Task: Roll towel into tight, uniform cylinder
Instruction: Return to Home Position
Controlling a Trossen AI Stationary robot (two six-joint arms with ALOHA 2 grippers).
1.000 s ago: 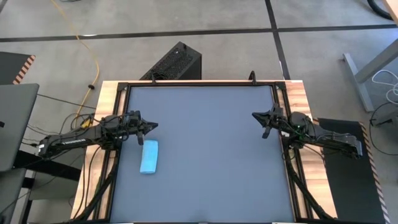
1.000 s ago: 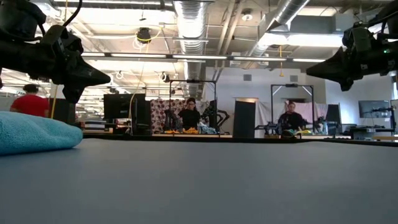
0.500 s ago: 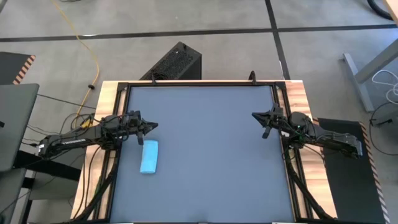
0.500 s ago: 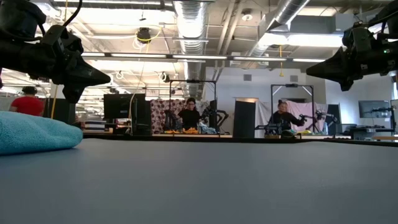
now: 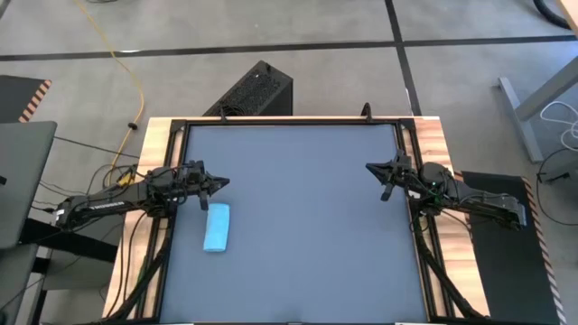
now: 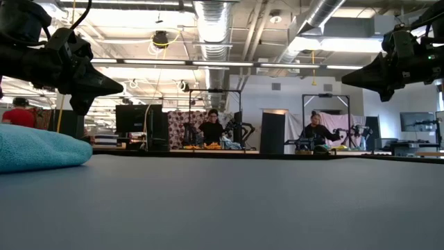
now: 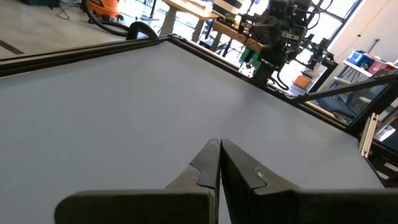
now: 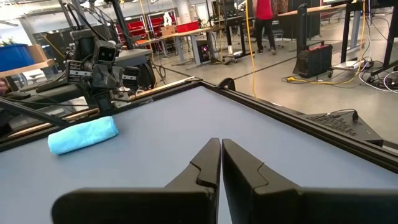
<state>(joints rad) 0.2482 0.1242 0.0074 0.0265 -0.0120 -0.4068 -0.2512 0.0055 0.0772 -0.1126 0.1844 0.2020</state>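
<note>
The light-blue towel lies rolled as a short cylinder [image 5: 217,227] on the dark grey tabletop near its left edge, resting on its long side. It also shows in the low view [image 6: 38,148] and in the right wrist view [image 8: 83,134]. My left gripper [image 5: 226,184] is shut and empty, just beyond the cylinder's far end and raised above the table [image 6: 118,87]. My right gripper [image 5: 369,168] is shut and empty, raised near the table's right edge [image 6: 345,78].
The table's black frame rail [image 5: 289,122] runs along the far edge, with wooden side boards [image 5: 152,144] at left and right. A black box [image 5: 255,90] stands on the floor beyond the far edge. People stand far off in the room behind [image 6: 211,128].
</note>
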